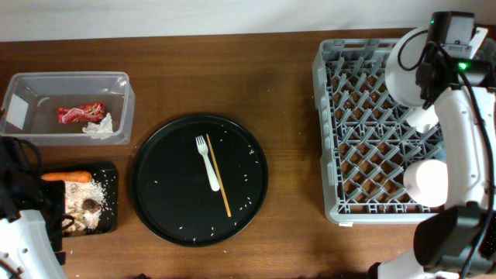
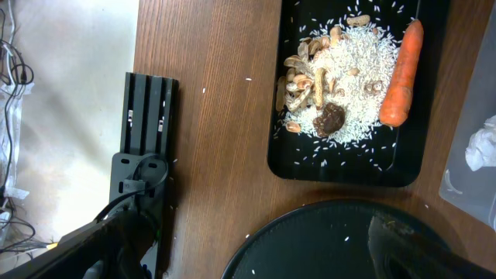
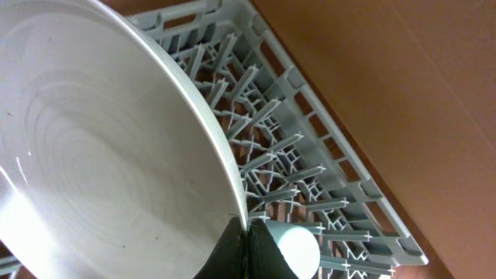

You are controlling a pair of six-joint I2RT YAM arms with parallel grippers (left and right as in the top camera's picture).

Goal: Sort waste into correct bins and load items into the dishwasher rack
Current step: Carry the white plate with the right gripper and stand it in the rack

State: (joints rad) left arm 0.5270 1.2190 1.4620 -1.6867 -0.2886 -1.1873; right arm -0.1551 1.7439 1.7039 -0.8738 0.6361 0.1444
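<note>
My right gripper (image 3: 244, 232) is shut on the rim of the white round plate (image 3: 101, 147) and holds it tilted over the far right part of the grey dishwasher rack (image 1: 341, 116). The plate also shows in the overhead view (image 1: 401, 74). A pale blue cup (image 3: 296, 245) sits in the rack beside the plate, and a white cup (image 1: 426, 180) near the rack's front. The white fork (image 1: 208, 164) and a wooden chopstick (image 1: 219, 182) lie on the round black tray (image 1: 155, 194). My left gripper (image 2: 256, 260) is open and empty above the shallow black tray (image 2: 341, 167).
The shallow black tray holds rice (image 2: 353, 85), an orange carrot (image 2: 401, 74), brownish scraps (image 2: 302, 77) and a dark lump (image 2: 329, 120). The clear tub (image 1: 116, 81) at the back left holds the red wrapper (image 1: 77, 114) and white tissue (image 1: 99, 126). Rice grains are scattered on the round tray.
</note>
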